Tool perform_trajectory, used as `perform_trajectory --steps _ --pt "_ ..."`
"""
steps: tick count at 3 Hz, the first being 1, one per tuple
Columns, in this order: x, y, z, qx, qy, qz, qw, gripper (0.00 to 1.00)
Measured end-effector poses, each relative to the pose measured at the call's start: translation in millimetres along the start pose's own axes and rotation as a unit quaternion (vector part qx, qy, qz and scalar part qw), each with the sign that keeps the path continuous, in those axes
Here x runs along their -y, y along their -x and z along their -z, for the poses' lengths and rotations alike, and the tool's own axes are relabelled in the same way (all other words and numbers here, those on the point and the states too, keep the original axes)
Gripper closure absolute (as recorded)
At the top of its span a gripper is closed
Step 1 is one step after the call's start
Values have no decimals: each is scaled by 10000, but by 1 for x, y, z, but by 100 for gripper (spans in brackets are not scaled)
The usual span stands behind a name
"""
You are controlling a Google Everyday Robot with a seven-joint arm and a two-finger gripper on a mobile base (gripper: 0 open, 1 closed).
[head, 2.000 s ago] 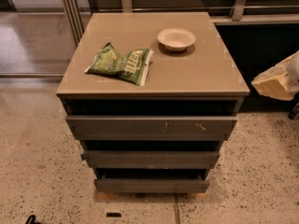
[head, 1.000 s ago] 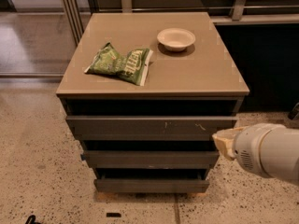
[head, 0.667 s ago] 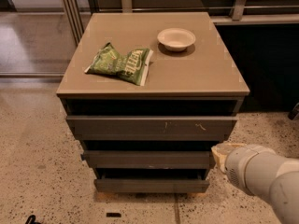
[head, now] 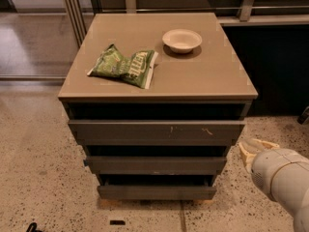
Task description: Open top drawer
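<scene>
Because the top drawer (head: 154, 129) has no handle, the gripper (head: 255, 150) probably has to catch an edge to pull it. That drawer sits in the middle of the frame, right under the cabinet top (head: 207, 83), and it looks closed. The gripper hangs at the lower right, near the drawer's right end, not touching it. Wide or narrow, nobody can tell. A green chip bag (head: 124, 65) and 1 white bowl (head: 182, 39) rest on top.
</scene>
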State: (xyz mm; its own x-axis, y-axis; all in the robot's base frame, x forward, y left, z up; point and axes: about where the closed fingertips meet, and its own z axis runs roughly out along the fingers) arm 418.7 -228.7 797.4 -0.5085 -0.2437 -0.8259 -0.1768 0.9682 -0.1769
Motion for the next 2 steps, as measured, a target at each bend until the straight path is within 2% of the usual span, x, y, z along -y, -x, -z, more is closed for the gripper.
perform_trajectory --steps 1,2 --pt "-9 -4 -13 91 141 -337 9993 100" --pt "-31 3 -45 254 512 -561 9968 100"
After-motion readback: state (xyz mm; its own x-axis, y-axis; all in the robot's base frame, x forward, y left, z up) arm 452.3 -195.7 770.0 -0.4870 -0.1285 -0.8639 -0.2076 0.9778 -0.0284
